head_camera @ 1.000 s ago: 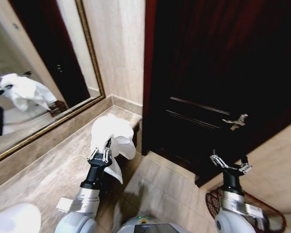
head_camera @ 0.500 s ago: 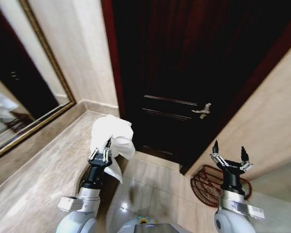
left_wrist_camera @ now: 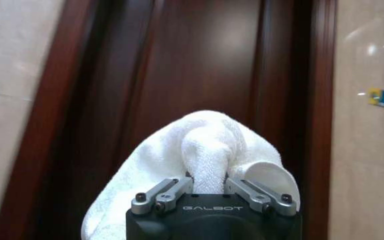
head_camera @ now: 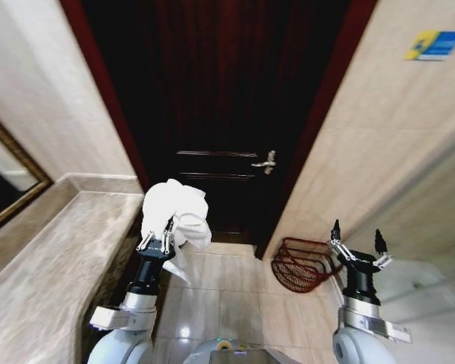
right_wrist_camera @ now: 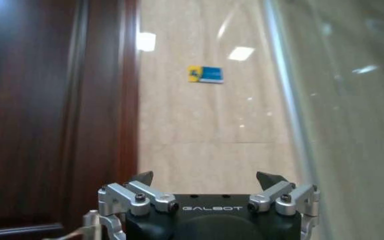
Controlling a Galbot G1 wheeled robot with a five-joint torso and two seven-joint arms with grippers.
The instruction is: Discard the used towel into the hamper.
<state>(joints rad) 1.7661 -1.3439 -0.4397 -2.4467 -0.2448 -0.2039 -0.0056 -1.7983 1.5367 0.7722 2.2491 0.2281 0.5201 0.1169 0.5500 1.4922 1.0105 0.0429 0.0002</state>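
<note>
A crumpled white towel hangs bunched above my left gripper, which is shut on it and held upright in front of me beside the counter's end. The left wrist view has the same towel pinched between the fingers, with the dark door behind. The hamper, a round dark reddish-brown openwork basket, stands upright on the floor at the foot of the wall right of the door. My right gripper stands open and empty, raised just right of the hamper; its spread fingertips face the tiled wall.
A dark wooden door with a metal lever handle fills the middle. A beige stone counter runs along my left under a gold-framed mirror. Tiled wall with a small blue and yellow sign is on the right. Glossy floor tiles lie ahead.
The head view has swung to the right: the mirror and counter slid off to the left, the door is centred, and the hamper shows whole. Both arms hold the same pose.
</note>
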